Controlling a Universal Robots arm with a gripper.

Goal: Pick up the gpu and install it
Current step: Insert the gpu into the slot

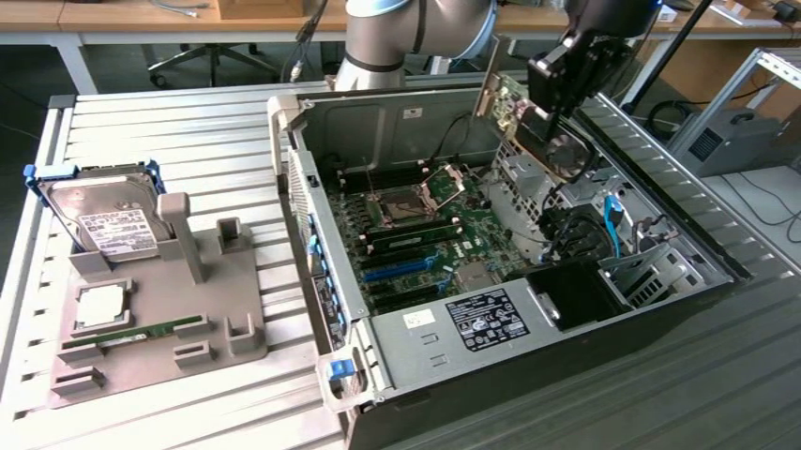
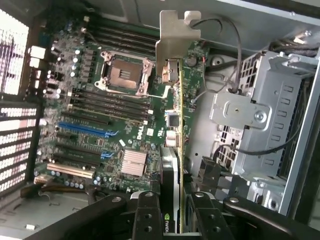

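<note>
Fingers [image 2: 148, 216] clamped on the gpu [image 2: 176, 120], one each side, card pinched edge-on. Its silvery bracket [image 2: 175, 45] points away from my wrist camera.

Exterior view, left to right:
- **Left:** grey holder [image 1: 163, 361] with the hard drive [image 1: 107, 220] and memory stick [image 1: 150, 330] on it, well apart from the arm.
- **Middle:** open case [image 1: 501, 323], motherboard [image 1: 414, 234] exposed, blue slots [image 1: 400, 267] look empty.
- **Right:** gripper [image 1: 566, 70] has the gpu [image 1: 541, 141] in the air above the case's far side, tilted, near the drive cage [image 1: 651, 272] and the blue cable [image 1: 612, 225]. It's not over a slot and not seated.

Risks, as I judge them:
- The bracket leads, so it could catch the case wall or a loose wire if I come down off-line.
- The grip is near the middle only, so the card could pivot in the pinch and meet the slot crooked.
- Pushing then would stress the connector or the board.
</note>
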